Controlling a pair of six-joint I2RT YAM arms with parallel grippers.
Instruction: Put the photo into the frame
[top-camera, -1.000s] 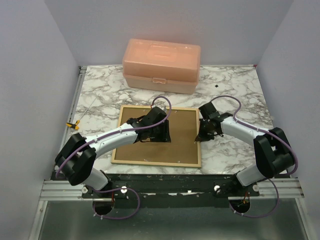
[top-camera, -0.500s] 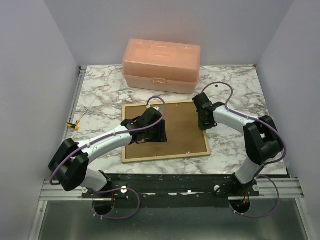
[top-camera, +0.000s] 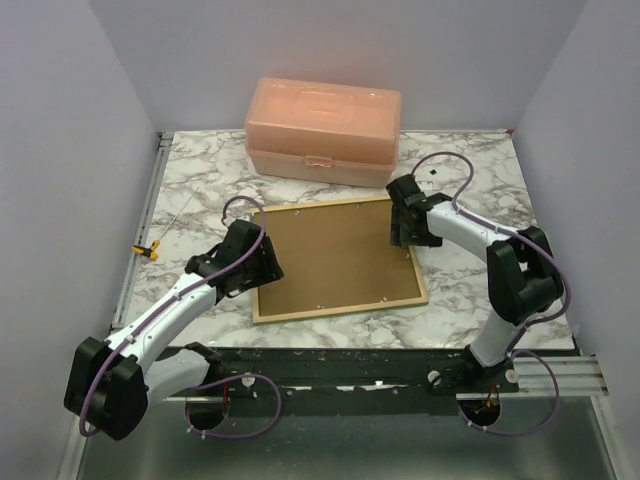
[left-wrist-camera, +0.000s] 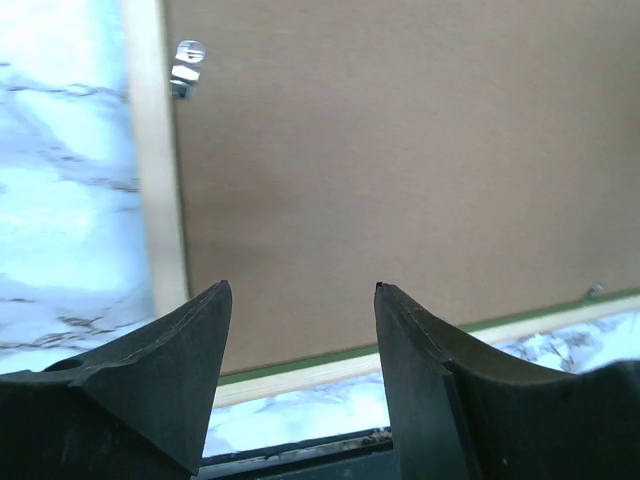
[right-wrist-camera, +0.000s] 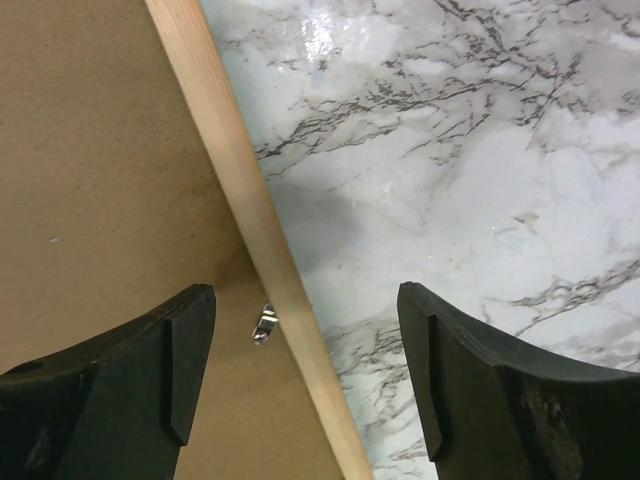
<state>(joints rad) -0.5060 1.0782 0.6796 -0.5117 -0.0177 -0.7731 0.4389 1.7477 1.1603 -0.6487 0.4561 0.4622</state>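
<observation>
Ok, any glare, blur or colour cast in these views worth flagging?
Top external: sharp and evenly lit, only soft shadows. Left wrist: the marble table is washed out and bluish at left. Right wrist: a small glare patch on the marble near the top edge, and a soft grey shadow beside the frame.

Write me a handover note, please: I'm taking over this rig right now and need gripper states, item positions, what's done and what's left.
Left gripper: open, empty, over the frame at its near-left corner.
Right gripper: open, empty, jaws astride the frame's right rail.
The frame lies back-up on the table, with the backing board seated in it. The photo is not visible; it is likely under the board, but that is unconfirmed.
Left: verify the photo, perhaps turn the tabs.
</observation>
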